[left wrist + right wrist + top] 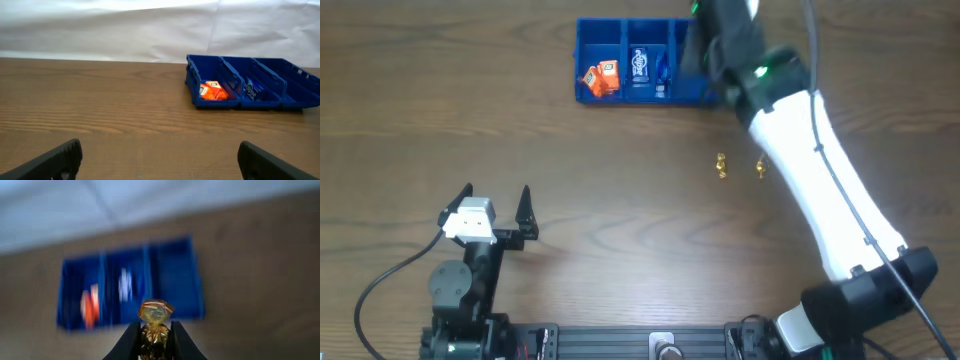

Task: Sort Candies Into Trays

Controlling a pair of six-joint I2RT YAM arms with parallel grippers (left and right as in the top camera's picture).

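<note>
The right end effector [155,332] is clamping a gold candy [155,314] above the blue tray [582,45], which is holding orange candies [601,78] and blue candies [641,65]. Two loose gold candies [722,166] are lying on the worktop [620,220]. The left end effector [496,192] is sitting with its jaws apart.

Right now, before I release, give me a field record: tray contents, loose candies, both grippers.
tray: blue, three compartments
orange candies: left compartment
blue candies: middle compartment
right compartment: no candy seen, partly hidden
loose gold candies: two, apart, on the table
right gripper: shut on held gold candy, near the tray; compartment beneath unclear
left gripper: open, empty, far from the tray
</note>
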